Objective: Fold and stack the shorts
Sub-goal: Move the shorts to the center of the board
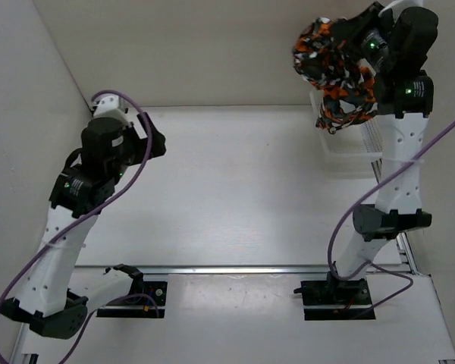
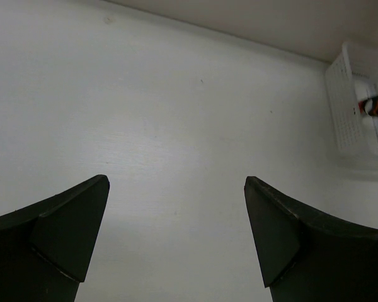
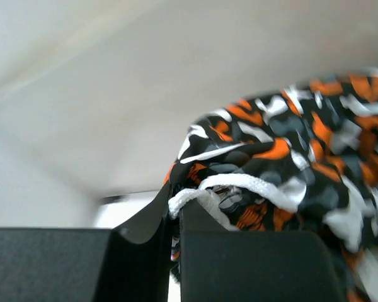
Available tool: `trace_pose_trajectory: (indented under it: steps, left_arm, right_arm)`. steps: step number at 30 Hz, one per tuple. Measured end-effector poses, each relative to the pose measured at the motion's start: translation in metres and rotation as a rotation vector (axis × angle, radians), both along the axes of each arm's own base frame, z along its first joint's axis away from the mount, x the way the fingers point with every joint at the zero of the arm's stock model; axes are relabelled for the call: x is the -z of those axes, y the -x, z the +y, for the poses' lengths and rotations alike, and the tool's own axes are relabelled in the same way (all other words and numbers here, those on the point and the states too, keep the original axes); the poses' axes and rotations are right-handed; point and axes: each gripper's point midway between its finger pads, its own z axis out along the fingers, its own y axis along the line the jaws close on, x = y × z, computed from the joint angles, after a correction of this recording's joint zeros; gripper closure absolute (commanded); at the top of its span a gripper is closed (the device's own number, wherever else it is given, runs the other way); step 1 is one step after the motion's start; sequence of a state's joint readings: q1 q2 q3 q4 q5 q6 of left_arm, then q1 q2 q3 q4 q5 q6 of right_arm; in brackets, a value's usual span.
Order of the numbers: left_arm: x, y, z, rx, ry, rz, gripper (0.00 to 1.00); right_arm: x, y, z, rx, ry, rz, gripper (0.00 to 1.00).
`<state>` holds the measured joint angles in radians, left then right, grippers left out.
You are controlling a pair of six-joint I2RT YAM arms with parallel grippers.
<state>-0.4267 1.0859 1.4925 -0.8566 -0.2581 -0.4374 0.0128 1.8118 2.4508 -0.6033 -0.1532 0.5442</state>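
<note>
Shorts [image 1: 334, 64], bunched, hang above the white basket [image 1: 347, 154], pinched in the closed right gripper [image 3: 175, 211]; left gripper [image 2: 176, 182] gapes wide, empty. Risk: the narrow pinch slips and they drop into the basket.

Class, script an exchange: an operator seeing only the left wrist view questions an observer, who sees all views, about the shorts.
Operator: I see table and a white perforated plastic basket. What am I missing?
Observer: The orange, black, grey and white camouflage fabric shorts hang bunched over it.
Operator: Held how?
Observer: The right gripper, shut on fabric beside the white drawstring.
Operator: And my arm?
Observer: The left gripper sits at the table's left, far from them.
</note>
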Motion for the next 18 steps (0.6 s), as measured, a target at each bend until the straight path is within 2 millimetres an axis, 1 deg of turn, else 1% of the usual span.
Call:
trace_pose_trajectory:
  steps: [1, 2, 3, 4, 5, 6, 8, 9, 10, 12, 13, 14, 15, 16, 17, 18]
  left_arm:
    - [-0.009, 0.006, 0.010, -0.028, 0.007, -0.016, 0.00]
    - [-0.016, 0.010, 0.017, -0.050, 0.011, -0.029, 0.00]
    - [-0.024, 0.014, 0.023, -0.070, 0.011, -0.041, 0.00]
    - [-0.032, 0.017, 0.029, -0.089, 0.012, -0.057, 0.00]
    - [-0.039, 0.019, 0.035, -0.111, 0.009, -0.066, 0.00]
    - [-0.044, 0.021, 0.040, -0.132, 0.005, -0.073, 0.00]
    - [-0.050, 0.026, 0.052, -0.177, -0.010, -0.082, 0.00]
    - [-0.052, 0.028, 0.057, -0.199, -0.017, -0.082, 0.00]
    - [-0.056, 0.033, 0.067, -0.241, -0.034, -0.082, 0.00]
    - [-0.060, 0.038, 0.076, -0.276, -0.046, -0.086, 0.00]
    - [-0.063, 0.041, 0.079, -0.290, -0.048, -0.091, 0.00]
    - [-0.064, 0.043, 0.082, -0.299, -0.049, -0.093, 0.00]
    - [-0.064, 0.044, 0.083, -0.301, -0.051, -0.091, 0.00]
    - [-0.062, 0.045, 0.083, -0.301, -0.053, -0.087, 0.00]
    - [-0.059, 0.045, 0.082, -0.296, -0.056, -0.078, 0.00]
    - [-0.053, 0.043, 0.080, -0.289, -0.058, -0.064, 0.00]
  right_arm:
    - [-0.026, 0.018, 0.023, -0.064, -0.002, -0.067, 0.99]
    - [-0.045, 0.035, 0.042, -0.125, -0.004, -0.121, 0.99]
    - [-0.062, 0.055, 0.065, -0.195, -0.010, -0.167, 0.99]
    - [-0.074, 0.073, 0.083, -0.256, -0.015, -0.200, 0.99]
    - [-0.082, 0.089, 0.099, -0.315, -0.020, -0.224, 0.99]
    - [-0.087, 0.102, 0.111, -0.359, -0.024, -0.238, 0.99]
    - [-0.089, 0.122, 0.131, -0.438, -0.031, -0.242, 0.99]
    - [-0.085, 0.129, 0.139, -0.470, -0.031, -0.233, 0.99]
    - [-0.067, 0.138, 0.154, -0.522, -0.026, -0.188, 0.99]
    - [-0.038, 0.144, 0.171, -0.570, 0.002, -0.131, 0.99]
    - [-0.011, 0.145, 0.180, -0.594, 0.020, -0.076, 0.94]
    - [0.016, 0.148, 0.185, -0.610, 0.039, -0.020, 0.69]
    - [0.059, 0.152, 0.190, -0.630, 0.060, 0.086, 0.50]
    - [0.083, 0.152, 0.190, -0.631, 0.082, 0.135, 0.34]
    - [0.123, 0.147, 0.186, -0.613, 0.101, 0.218, 0.20]
    - [0.152, 0.145, 0.179, -0.589, 0.110, 0.294, 0.19]
